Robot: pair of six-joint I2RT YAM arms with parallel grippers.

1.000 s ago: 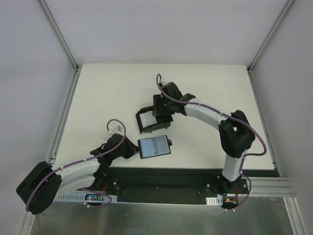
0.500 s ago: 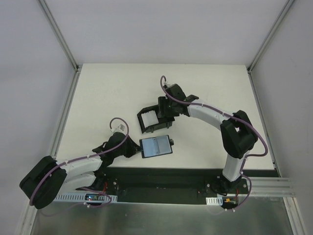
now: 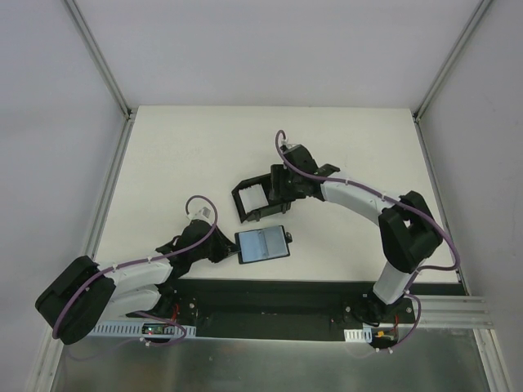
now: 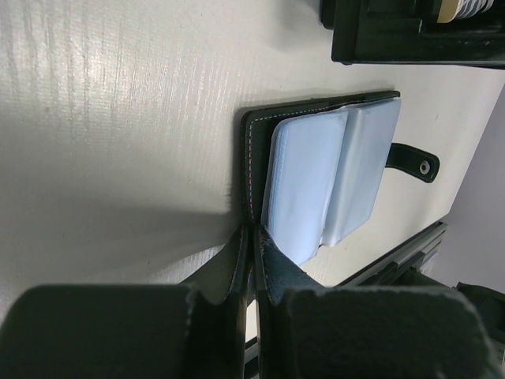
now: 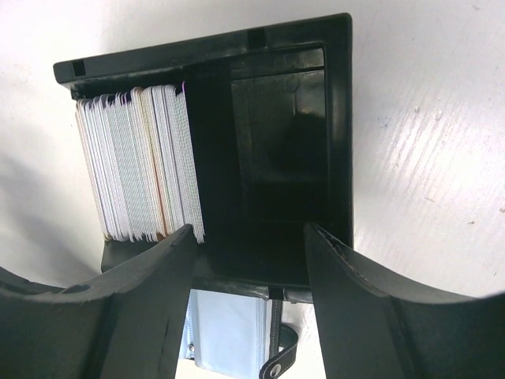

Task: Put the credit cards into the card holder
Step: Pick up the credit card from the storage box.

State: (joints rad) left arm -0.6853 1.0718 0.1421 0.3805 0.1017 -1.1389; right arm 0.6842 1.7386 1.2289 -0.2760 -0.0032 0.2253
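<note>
The card holder (image 3: 263,244) lies open on the table near the front edge, its bluish-grey sleeves (image 4: 316,185) facing up and its snap tab (image 4: 414,162) at its right. My left gripper (image 3: 230,250) is shut on the edge of its black cover (image 4: 254,237). The credit cards (image 3: 252,197) stand as a pale stack on edge in the left part of a black box (image 5: 138,174). My right gripper (image 3: 275,190) hovers open over that box (image 5: 248,245), holding nothing, with its left finger (image 5: 150,284) close to the stack.
The black open-topped box (image 3: 243,214) sits just behind the card holder; its right compartment (image 5: 276,142) is empty. A black base rail (image 3: 270,294) runs along the table's front edge. Metal frame posts (image 3: 98,57) stand at the back corners.
My left gripper has slid the card holder slightly to the right. The right gripper has shifted right and slightly toward the front, uncovering more of the card stack.
</note>
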